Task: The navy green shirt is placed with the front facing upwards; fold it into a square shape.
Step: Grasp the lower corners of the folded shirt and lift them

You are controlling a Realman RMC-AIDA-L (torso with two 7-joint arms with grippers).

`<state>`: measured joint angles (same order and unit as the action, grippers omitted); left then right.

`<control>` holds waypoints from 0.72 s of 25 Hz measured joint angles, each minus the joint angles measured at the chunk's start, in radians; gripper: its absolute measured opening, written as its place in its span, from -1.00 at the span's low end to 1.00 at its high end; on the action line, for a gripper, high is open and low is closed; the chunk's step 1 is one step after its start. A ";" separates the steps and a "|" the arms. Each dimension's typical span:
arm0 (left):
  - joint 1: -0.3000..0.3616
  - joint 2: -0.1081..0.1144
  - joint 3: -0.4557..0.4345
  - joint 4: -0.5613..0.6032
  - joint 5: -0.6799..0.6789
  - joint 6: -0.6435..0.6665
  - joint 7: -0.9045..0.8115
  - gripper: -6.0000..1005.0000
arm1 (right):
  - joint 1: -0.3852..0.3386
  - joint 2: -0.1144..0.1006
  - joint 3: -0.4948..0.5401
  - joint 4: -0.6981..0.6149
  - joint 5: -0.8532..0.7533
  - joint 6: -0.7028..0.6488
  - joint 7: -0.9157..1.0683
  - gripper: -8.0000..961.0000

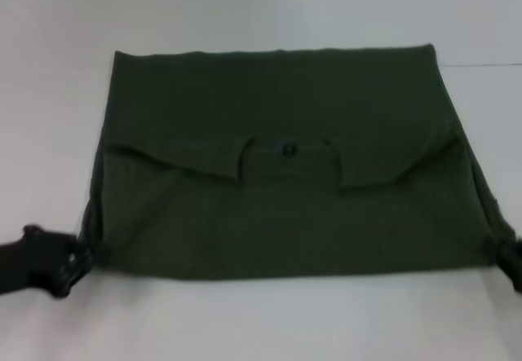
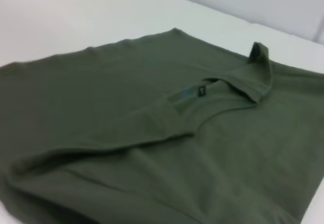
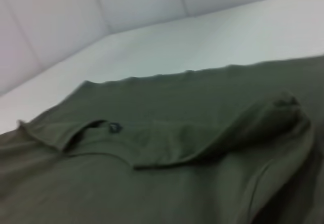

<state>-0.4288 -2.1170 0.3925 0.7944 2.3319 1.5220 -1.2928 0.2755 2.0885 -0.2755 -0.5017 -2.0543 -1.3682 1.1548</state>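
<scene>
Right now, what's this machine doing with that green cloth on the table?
It is folding a dark olive-green cotton shirt on a white table. The shirt already lies as a wide folded rectangle, with the neck opening and its small dark label showing in the middle. The left end effector sits at the shirt's near left corner and the right end effector at its near right corner. Both are gripping the fabric.

Shirt: dark olive green, plain. Neck label: black and blue. Table: white. Grippers: black.
</scene>
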 joint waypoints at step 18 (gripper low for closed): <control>0.217 -0.036 -0.125 0.106 0.086 0.400 0.304 -0.91 | -0.311 0.007 0.029 0.080 -0.032 -0.307 -0.337 -0.87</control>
<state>-0.2114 -2.1533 0.2679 0.9005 2.4175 1.9220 -0.9892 -0.0351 2.0952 -0.2465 -0.4214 -2.0864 -1.6753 0.8178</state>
